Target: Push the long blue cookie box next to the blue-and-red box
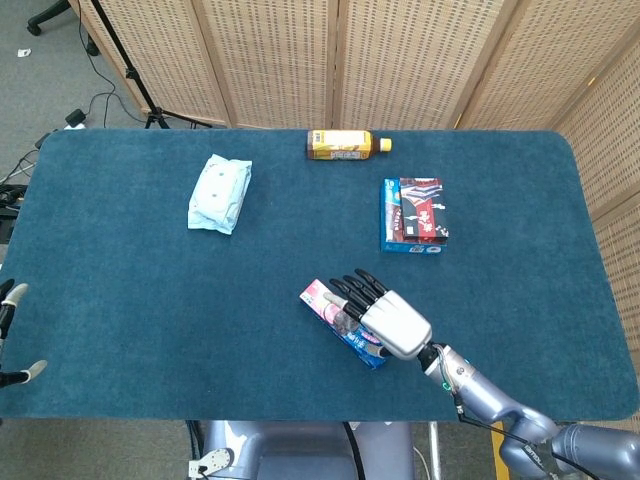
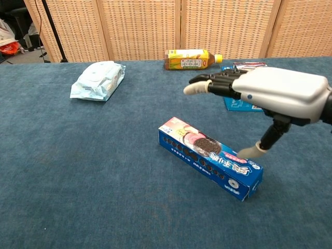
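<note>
The long blue cookie box (image 1: 325, 300) lies diagonally on the blue tablecloth near the front edge, its pink end pointing far-left. In the chest view the long blue cookie box (image 2: 210, 156) shows cookie pictures on top. My right hand (image 1: 395, 322) hovers over its near-right half, flat with fingers stretched out and holding nothing. The right hand (image 2: 282, 93) has its thumb tip (image 2: 250, 151) at the box's top near-right end. The blue-and-red box (image 1: 413, 215) lies flat further back, well apart from the cookie box. Only the fingertips of my left hand (image 1: 12, 300) show at the left edge.
A yellow tea bottle (image 1: 345, 145) lies on its side at the back edge. A white-and-blue wipes pack (image 1: 220, 193) sits at the back left. Wicker screens stand behind the table (image 1: 120, 290).
</note>
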Robot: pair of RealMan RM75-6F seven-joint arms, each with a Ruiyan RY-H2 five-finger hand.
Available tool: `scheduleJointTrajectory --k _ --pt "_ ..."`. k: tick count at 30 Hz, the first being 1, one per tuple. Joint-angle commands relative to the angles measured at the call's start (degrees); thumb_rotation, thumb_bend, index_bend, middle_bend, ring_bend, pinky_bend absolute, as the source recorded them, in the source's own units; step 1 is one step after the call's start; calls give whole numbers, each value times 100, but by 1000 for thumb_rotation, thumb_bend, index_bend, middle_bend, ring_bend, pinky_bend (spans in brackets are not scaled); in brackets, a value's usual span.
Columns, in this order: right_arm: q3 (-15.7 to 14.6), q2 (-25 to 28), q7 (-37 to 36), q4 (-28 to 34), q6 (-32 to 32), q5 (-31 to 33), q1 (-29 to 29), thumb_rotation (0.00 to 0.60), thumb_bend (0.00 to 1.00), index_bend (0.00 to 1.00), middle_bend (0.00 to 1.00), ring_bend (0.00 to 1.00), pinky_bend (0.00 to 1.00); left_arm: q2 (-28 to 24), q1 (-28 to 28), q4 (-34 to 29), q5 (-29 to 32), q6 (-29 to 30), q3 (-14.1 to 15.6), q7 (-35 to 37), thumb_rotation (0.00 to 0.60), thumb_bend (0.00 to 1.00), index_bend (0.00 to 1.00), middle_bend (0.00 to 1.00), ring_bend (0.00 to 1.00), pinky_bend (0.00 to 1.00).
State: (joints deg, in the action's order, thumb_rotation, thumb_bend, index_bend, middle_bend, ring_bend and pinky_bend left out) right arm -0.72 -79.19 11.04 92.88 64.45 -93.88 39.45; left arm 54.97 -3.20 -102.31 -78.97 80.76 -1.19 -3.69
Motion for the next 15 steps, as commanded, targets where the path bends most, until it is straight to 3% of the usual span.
scheduleJointTrajectory --k 1,8,15 --pt "-231 89 564 416 -203 161 -190 600 0 0 0 0 0 4 -4 0 7 -5 -2 -13 600 0 0 0 0 0" --pt "-432 83 910 735 -275 65 -321 600 0 0 0 0 0 10 -15 6 33 -21 -14 -15 600 0 0 0 0 0" --pt "-557 -274 835 76 -112 -312 -452 600 0 0 0 0 0 8 -9 8 20 -9 -10 -2 600 0 0 0 0 0"
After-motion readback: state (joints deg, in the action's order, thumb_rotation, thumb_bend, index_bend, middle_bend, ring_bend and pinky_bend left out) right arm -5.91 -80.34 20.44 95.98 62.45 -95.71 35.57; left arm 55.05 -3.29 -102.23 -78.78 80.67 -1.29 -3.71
